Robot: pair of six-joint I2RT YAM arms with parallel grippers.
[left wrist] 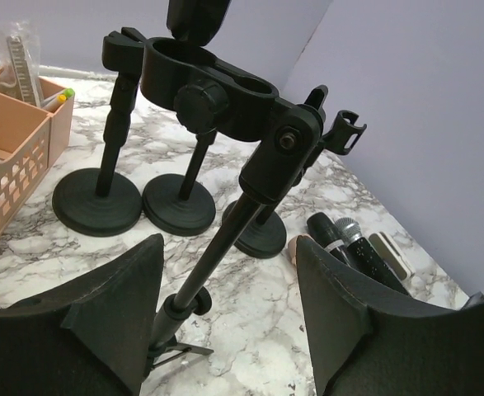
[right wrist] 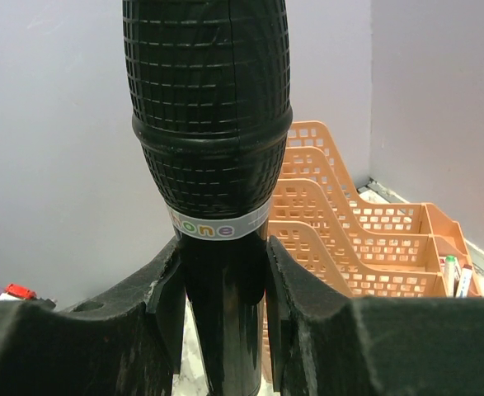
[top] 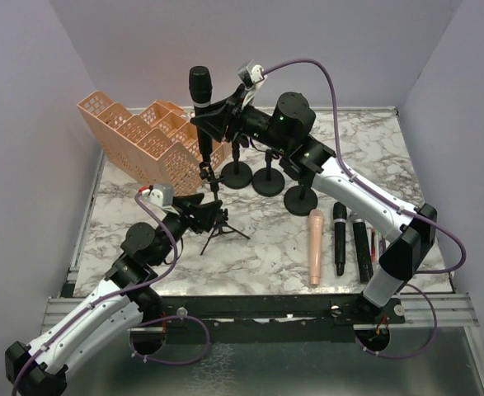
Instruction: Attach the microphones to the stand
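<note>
Big marble table (top: 258,247), with an orange slotted organizer (top: 143,136) at the back left. The right gripper (top: 209,124) is reaching over from the right, fingers clamped tight on a black microphone (top: 199,87) that it's holding upright, head up, above the tripod stand (top: 217,219). The mic's bottom end is right over the stand's clip (left wrist: 200,91); honestly can't tell if it's touching. The left gripper (top: 199,213) is down low at that stand, fingers spread with the pole between them and a gap either side, so not gripping anything. Three round-base stands (top: 268,181) sit just behind. Front right, lying flat side by side: a pink mic (top: 316,243) and two black mics (top: 350,241).
</note>
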